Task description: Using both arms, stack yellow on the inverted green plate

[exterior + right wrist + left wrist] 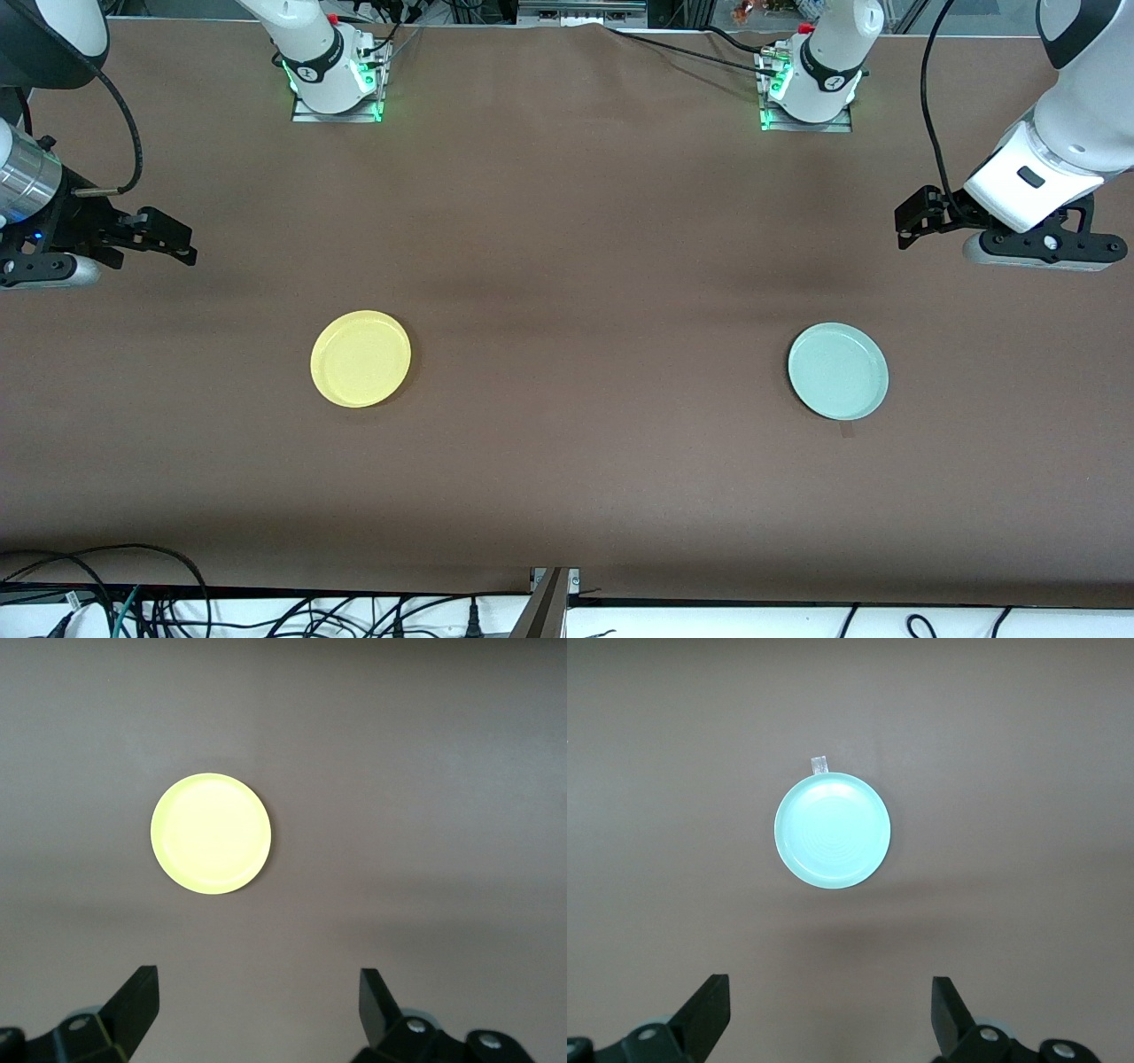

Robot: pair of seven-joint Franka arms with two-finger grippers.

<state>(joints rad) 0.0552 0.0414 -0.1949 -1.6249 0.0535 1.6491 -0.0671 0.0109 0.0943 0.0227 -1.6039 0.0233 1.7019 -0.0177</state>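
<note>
Both hands wide open, high over the bench: left hand (830, 1014), right hand (257, 1010). Green plate (837, 370) still sits rim-up, so I'd flip it first. Then grab yellow (361, 358) by its rim.

A round, shallow, pale mint-green plate (833, 830) lay rim-up on the brown table (1028, 771), a small tape tab (819, 765) at its edge, beneath the left gripper's (831, 1010) wide-spread fingers (713, 1005).

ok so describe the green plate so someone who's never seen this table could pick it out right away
On the brown table, look toward the left arm's end, where the open left gripper hangs above the cloth. The green plate lies flat there, right way up, with a small tab of tape at its rim. It is pale mint, unlike the bright yellow plate at the right arm's end.
</note>
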